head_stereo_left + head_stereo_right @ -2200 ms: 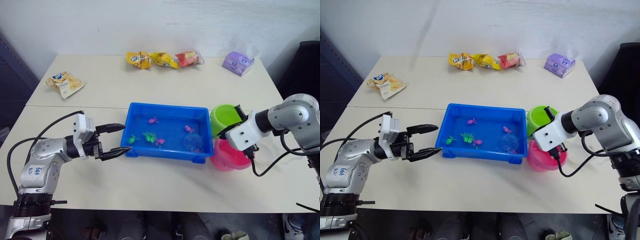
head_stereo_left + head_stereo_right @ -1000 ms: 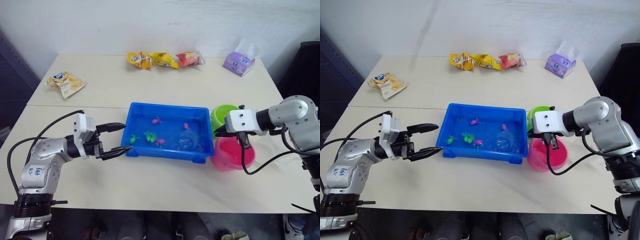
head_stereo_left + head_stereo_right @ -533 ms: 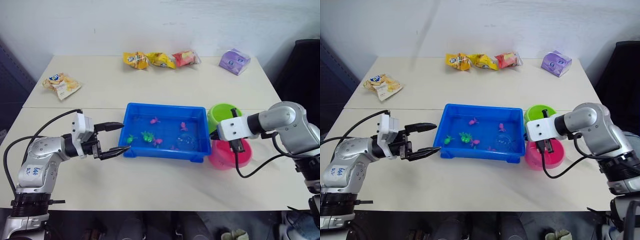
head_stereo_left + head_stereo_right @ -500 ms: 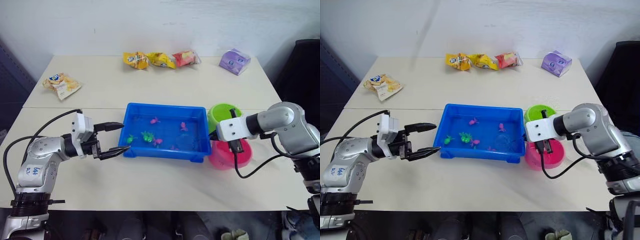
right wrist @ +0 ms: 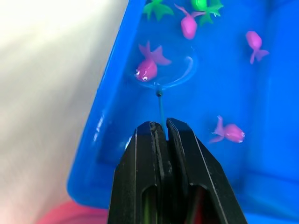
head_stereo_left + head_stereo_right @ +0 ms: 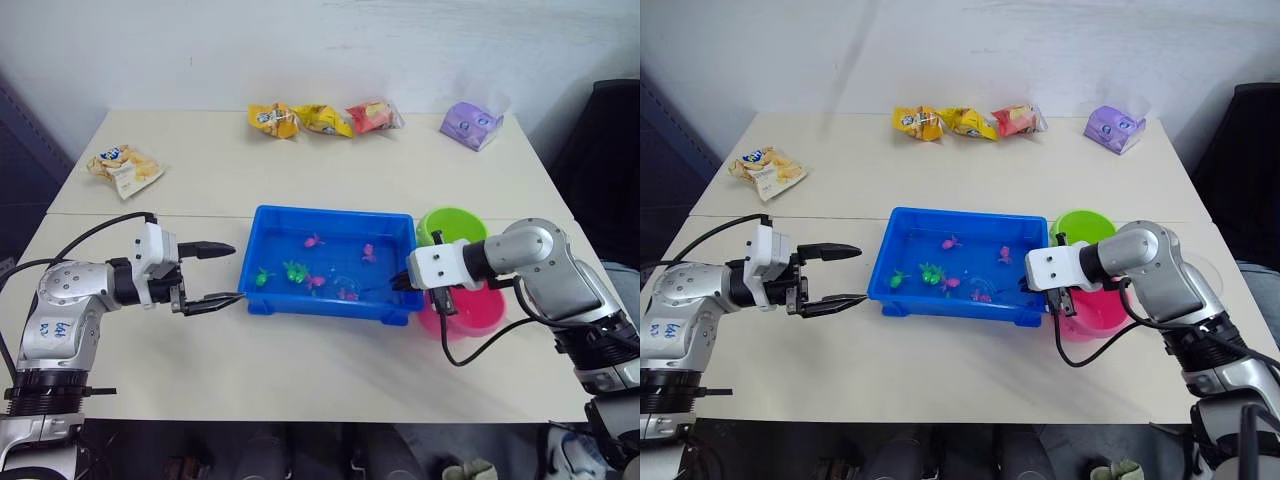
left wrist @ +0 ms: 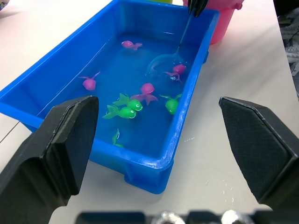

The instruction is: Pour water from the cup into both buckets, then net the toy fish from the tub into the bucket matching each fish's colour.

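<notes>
The right claw (image 5: pixel 161 133) is pinched closed on the thin handle of the net (image 5: pixel 164 74), whose hoop sits in the water at the near right of the blue tub (image 6: pixel 330 302), around a pink fish (image 5: pixel 148 69). More pink and green fish float to its left. The left claw (image 6: pixel 212 273) hangs spread wide and empty, just left of the tub above the counter (image 6: pixel 300 370). The green bucket (image 6: pixel 452 226) and pink bucket (image 6: pixel 470 312) stand at the tub's right end, green farther.
</notes>
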Motion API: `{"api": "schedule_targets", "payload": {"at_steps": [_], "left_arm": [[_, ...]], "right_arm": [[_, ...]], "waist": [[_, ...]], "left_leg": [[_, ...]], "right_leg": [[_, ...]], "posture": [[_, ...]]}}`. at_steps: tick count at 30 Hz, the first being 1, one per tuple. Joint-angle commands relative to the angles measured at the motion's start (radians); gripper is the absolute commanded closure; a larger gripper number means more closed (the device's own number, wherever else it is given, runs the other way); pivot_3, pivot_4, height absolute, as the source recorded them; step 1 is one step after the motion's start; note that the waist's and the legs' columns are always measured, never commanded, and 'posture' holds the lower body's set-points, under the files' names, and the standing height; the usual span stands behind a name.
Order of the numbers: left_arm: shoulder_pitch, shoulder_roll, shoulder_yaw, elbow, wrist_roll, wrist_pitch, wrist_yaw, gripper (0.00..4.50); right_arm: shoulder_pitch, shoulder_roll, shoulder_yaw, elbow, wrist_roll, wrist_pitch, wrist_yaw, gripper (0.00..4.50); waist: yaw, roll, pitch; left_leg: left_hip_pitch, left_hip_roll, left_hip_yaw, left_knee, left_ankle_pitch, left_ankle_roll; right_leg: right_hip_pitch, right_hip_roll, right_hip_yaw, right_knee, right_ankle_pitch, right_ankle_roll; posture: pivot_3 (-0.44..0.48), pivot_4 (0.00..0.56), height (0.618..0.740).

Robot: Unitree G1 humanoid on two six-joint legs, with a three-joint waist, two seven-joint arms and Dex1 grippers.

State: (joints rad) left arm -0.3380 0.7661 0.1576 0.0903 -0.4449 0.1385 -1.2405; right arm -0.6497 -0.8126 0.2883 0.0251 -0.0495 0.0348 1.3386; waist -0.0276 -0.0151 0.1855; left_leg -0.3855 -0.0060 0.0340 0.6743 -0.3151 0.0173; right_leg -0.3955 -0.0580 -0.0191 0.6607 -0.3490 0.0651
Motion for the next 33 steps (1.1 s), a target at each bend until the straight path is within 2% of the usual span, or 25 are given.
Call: {"api": "schedule_targets", "payload": {"at_steps": [1,22,29,33], "left_arm": [[-0.004,0.018,0.012,-0.013,-0.002,-0.010,-0.006,0.06],[-0.013,0.015,0.015,-0.004,-0.004,-0.012,0.002,0.06],[-0.076,-0.015,0.032,-0.004,-0.053,0.041,0.033,0.06],[-0.113,-0.020,0.027,-0.006,-0.066,0.067,0.037,0.06]], "right_arm": [[-0.009,0.005,-0.039,-0.014,0.048,0.048,-0.003,4.50],[-0.034,-0.006,-0.129,0.065,0.176,0.163,-0.017,4.50],[-0.012,-0.062,-0.248,0.006,0.295,0.280,-0.006,4.50],[0.043,-0.091,-0.347,-0.078,0.370,0.375,-0.052,4.50]], "waist": [[-0.001,0.000,0.000],[0.000,0.000,0.000],[0.003,0.000,0.000],[0.002,0.000,0.000]], "left_leg": [[0.000,0.000,0.000,0.000,0.000,0.000],[0.000,0.000,0.000,0.000,0.000,0.000],[-0.001,0.000,0.000,0.000,0.000,0.000],[-0.001,0.000,0.000,-0.001,0.000,0.000]], "right_leg": [[0.000,0.000,0.000,0.000,0.000,0.000],[0.000,0.000,0.000,0.000,0.000,0.000],[0.000,0.000,0.000,0.000,0.000,0.000],[0.000,0.000,0.000,0.000,0.000,0.000]], "posture": [[0.000,0.150,0.740],[0.000,0.150,0.740],[0.000,0.150,0.740],[0.000,0.150,0.740]]}}
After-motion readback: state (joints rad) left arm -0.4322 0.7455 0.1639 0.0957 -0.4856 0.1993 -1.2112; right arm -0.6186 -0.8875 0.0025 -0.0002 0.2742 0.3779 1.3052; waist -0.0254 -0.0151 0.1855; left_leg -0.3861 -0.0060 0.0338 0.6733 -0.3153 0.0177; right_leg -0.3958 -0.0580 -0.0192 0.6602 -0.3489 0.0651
